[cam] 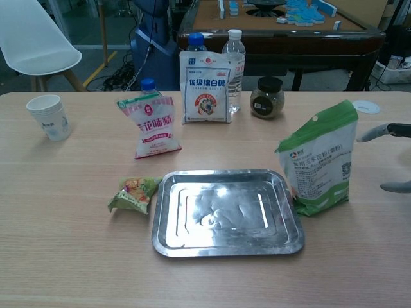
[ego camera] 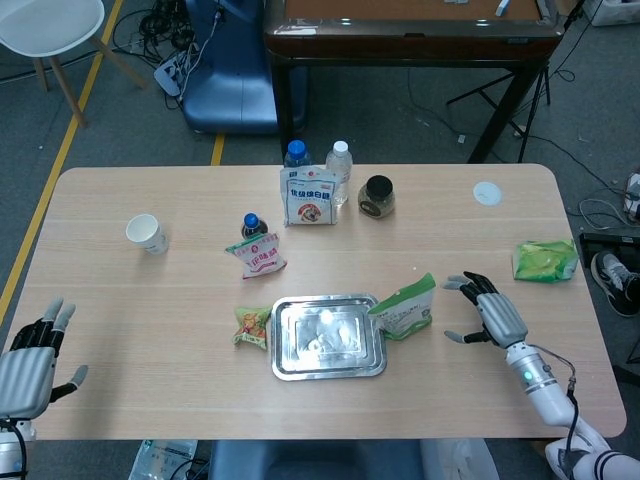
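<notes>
Head view: my right hand (ego camera: 492,315) spread, holds nothing, near tabletop's right edge. Green bag (ego camera: 405,310) stands just left of it, touching tray (ego camera: 328,368). Left hand (ego camera: 30,362) spread, far off at left corner.

Chest view: bag (cam: 319,167) upright by tray's (cam: 225,242) right rim; right fingertips (cam: 376,133) beside it, apart.

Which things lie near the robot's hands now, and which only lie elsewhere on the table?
Near the hands:
- right hand, open, close to the green bag but apart from it
- metal tray, beside that bag
- left hand, open, nothing near it

Elsewhere:
- paper cup
- pink bag
- snack packet
- white bag
- jar
- green packet
</notes>
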### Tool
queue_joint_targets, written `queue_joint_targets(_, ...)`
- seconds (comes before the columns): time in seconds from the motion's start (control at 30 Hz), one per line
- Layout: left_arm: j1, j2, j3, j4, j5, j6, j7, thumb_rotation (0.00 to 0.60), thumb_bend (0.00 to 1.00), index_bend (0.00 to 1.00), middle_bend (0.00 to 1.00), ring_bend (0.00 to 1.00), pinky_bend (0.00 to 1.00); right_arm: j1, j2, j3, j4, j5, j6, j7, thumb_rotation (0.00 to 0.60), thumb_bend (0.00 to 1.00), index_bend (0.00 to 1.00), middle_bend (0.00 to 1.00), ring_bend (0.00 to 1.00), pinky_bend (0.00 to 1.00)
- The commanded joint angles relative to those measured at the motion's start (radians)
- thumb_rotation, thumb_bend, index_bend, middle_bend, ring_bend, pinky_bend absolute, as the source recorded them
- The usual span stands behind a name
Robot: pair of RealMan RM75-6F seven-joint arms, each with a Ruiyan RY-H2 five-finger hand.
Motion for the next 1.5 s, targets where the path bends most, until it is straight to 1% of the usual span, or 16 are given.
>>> queue_joint_targets(0.03,0.003,0.003,0.003,-0.005,0.004,0.007,-0.001,0.600,0.23,0.02,0.00,0.12,0.13,0.031,-0.041,-0.017,0.047,-0.028,-0.036,0.029,0.600,0.00,0.22,0.16,0.05,0.00)
queue_joint_targets(0.2,0.015,0.010,0.002,-0.004,-0.009,0.017,-0.008,0.600,0.23,0.02,0.00,0.12,0.13,0.053,-0.078,-0.047,0.087,-0.072,-0.049,0.058,0.600,0.00,0.21,0.16,0.05,0.00)
queue_joint_targets(0.3,0.015,0.011,0.004,-0.005,-0.010,0.013,-0.008,0.600,0.23,0.02,0.00,0.12,0.13,0.063,-0.101,-0.056,0.118,-0.091,-0.042,0.075,0.600,0.00,0.21,0.16,0.05,0.00)
queue_joint_targets(0.43,0.014,0.008,0.006,-0.005,-0.006,0.011,-0.010,0.600,0.23,0.02,0.00,0.12,0.13,0.079,-0.138,-0.059,0.174,-0.109,-0.028,0.101,0.600,0.00,0.21,0.21,0.06,0.00)
queue_joint_targets(0.53,0.013,0.008,0.005,-0.005,-0.004,0.011,-0.011,0.600,0.23,0.02,0.00,0.12,0.13,0.090,-0.167,-0.058,0.219,-0.117,-0.018,0.132,0.600,0.00,0.21,0.25,0.09,0.00)
queue_joint_targets(0.6,0.013,0.007,0.005,-0.004,-0.003,0.011,-0.013,0.600,0.23,0.02,0.00,0.12,0.13,0.097,-0.186,-0.059,0.249,-0.122,-0.014,0.155,0.600,0.03,0.23,0.28,0.13,0.02)
queue_joint_targets(0.7,0.014,0.007,0.006,-0.003,-0.003,0.012,-0.017,0.600,0.23,0.02,0.00,0.12,0.13,0.104,-0.221,-0.062,0.305,-0.125,-0.015,0.185,0.600,0.10,0.30,0.34,0.19,0.08)
queue_joint_targets(0.73,0.015,0.007,0.007,-0.003,-0.004,0.012,-0.018,0.600,0.23,0.02,0.00,0.12,0.13,0.105,-0.231,-0.064,0.322,-0.126,-0.015,0.188,0.600,0.14,0.34,0.37,0.22,0.12)
queue_joint_targets(0.77,0.016,0.007,0.007,-0.003,-0.005,0.012,-0.019,0.600,0.23,0.02,0.00,0.12,0.13,0.106,-0.239,-0.065,0.336,-0.126,-0.015,0.194,0.600,0.16,0.36,0.39,0.24,0.14)
queue_joint_targets(0.87,0.020,0.009,0.009,-0.003,-0.008,0.013,-0.022,0.600,0.23,0.02,0.00,0.12,0.13,0.104,-0.261,-0.062,0.373,-0.122,-0.005,0.218,0.600,0.23,0.46,0.46,0.30,0.26)
queue_joint_targets(0.93,0.022,0.010,0.009,-0.002,-0.008,0.016,-0.025,0.600,0.23,0.02,0.00,0.12,0.13,0.102,-0.270,-0.062,0.393,-0.122,0.007,0.234,0.600,0.27,0.50,0.49,0.33,0.34)
queue_joint_targets(1.03,0.023,0.010,0.009,-0.001,-0.008,0.018,-0.026,0.600,0.23,0.02,0.00,0.12,0.13,0.100,-0.274,-0.064,0.411,-0.123,0.023,0.243,0.600,0.31,0.54,0.53,0.37,0.42)
queue_joint_targets(1.13,0.022,0.008,0.009,0.001,-0.006,0.017,-0.028,0.600,0.23,0.02,0.00,0.12,0.13,0.098,-0.271,-0.064,0.416,-0.124,0.039,0.240,0.600,0.34,0.57,0.56,0.40,0.47)
queue_joint_targets(1.27,0.022,0.006,0.009,0.004,-0.003,0.016,-0.031,0.600,0.23,0.02,0.00,0.12,0.13,0.098,-0.264,-0.063,0.409,-0.126,0.058,0.232,0.600,0.35,0.61,0.59,0.45,0.52)
queue_joint_targets(1.3,0.021,0.004,0.008,0.006,-0.002,0.017,-0.033,0.600,0.23,0.02,0.00,0.12,0.13,0.098,-0.258,-0.061,0.405,-0.130,0.080,0.221,0.600,0.35,0.62,0.59,0.46,0.53)
queue_joint_targets(1.5,0.023,0.002,0.009,0.012,0.000,0.019,-0.039,0.600,0.23,0.02,0.00,0.12,0.13,0.116,-0.214,-0.067,0.348,-0.154,0.124,0.171,0.600,0.35,0.63,0.61,0.49,0.56)
